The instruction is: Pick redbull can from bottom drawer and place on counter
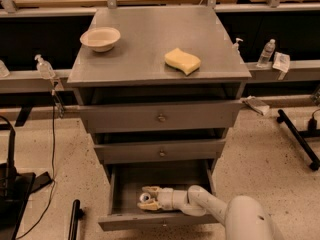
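Observation:
The bottom drawer (125, 220) of the grey cabinet is pulled open. My gripper (146, 197) reaches into it from the right, its two pale fingers (150, 189) pointing left. The redbull can (146, 197) lies between the fingers, its shiny round top facing the camera. The fingers stand on either side of the can and seem to close on it. The counter (150, 39) is the flat grey top of the cabinet.
A pale bowl (100, 38) sits at the counter's back left and a yellow sponge (182, 60) at its right. The two upper drawers (161, 117) are nearly shut. A clear water bottle (265, 53) stands on the right ledge, a pump bottle (44, 66) on the left.

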Robot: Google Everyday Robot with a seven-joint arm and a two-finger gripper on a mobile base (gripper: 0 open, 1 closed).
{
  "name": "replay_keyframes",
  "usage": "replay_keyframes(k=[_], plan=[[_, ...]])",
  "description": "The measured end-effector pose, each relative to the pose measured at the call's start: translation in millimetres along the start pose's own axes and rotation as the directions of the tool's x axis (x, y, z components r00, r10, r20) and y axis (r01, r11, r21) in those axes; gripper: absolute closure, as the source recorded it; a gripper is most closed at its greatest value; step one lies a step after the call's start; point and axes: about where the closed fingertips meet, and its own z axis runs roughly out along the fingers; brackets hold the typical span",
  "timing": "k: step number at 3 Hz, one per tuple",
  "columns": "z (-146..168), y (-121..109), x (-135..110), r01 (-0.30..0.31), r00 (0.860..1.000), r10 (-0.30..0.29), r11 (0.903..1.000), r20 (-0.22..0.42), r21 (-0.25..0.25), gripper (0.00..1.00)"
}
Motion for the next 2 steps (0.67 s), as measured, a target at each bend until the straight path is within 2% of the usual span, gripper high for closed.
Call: replay_keyframes(k=[1,2], plan=[[-4,-1,-5,-0.027,0.996,0.027,0.9996,0.087,-0.004,0.67],[-15,1,-39,-0.012,0.968,0.018,0.9996,0.251,-0.027,0.91]])
